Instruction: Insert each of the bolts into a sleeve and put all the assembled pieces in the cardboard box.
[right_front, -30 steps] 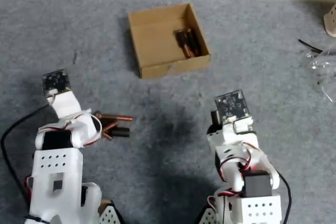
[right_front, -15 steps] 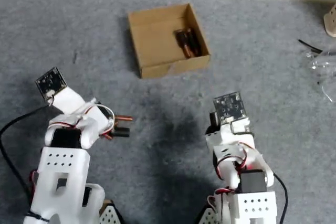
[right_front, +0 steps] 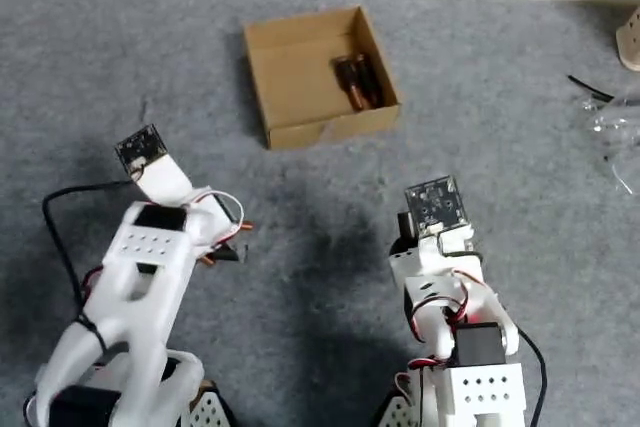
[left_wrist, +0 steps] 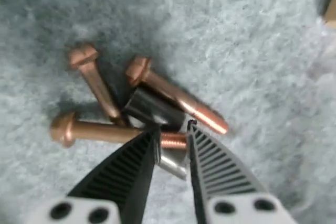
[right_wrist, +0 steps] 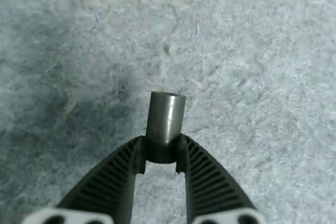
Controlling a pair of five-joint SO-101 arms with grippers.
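The left hand hovers, narrowly parted and holding nothing, over three bolts heaped against two loose sleeves on the grey surface. The bolts look stiff, smooth and apt to roll, so mid-shank seems the surest hold. The right hand pinches a third sleeve by its base, well short of the cardboard box.

The bolts are shiny copper-coloured metal. The sleeves are dark, smooth metal; the desk has rough grey felt.
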